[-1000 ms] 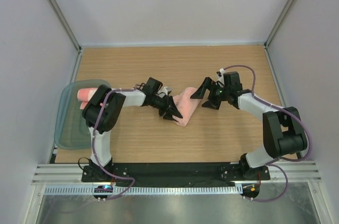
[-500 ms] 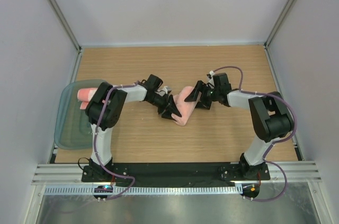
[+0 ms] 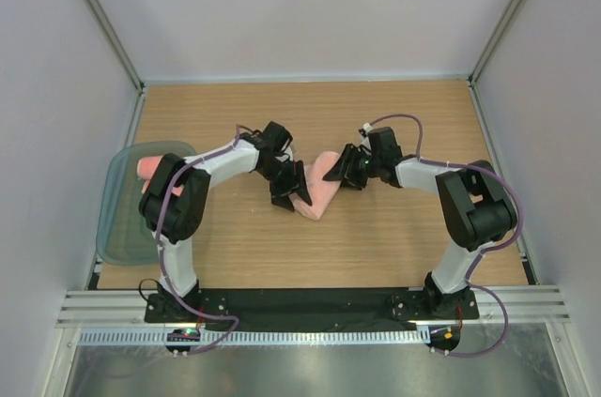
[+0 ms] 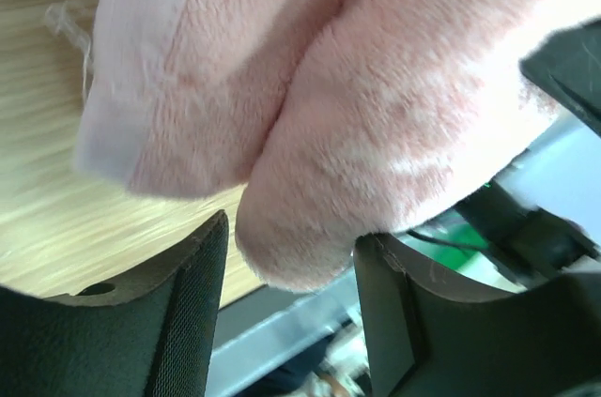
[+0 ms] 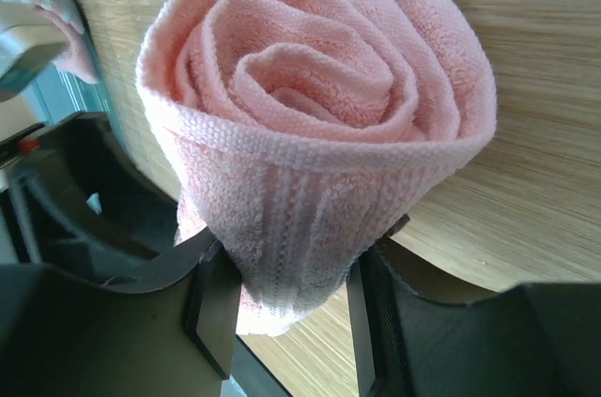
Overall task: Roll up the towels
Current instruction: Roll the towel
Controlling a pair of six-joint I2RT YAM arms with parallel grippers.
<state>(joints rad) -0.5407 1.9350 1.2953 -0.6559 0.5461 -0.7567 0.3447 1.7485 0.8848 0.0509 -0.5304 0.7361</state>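
The towel (image 5: 315, 134) is being clamped between the right gripper (image 5: 286, 266) jaws so it cannot unroll. Its other end is being cupped between the left gripper (image 4: 291, 261) jaws; grip unclear.

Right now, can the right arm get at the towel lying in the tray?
Probably not. That towel sits in the tray at the far left, while the right gripper is closed on the rolled towel in the middle, and the left arm stretches across the way between them.

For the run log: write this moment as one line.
rolled towel: on table | right pincer: shut on its end | left pincer: open around other end
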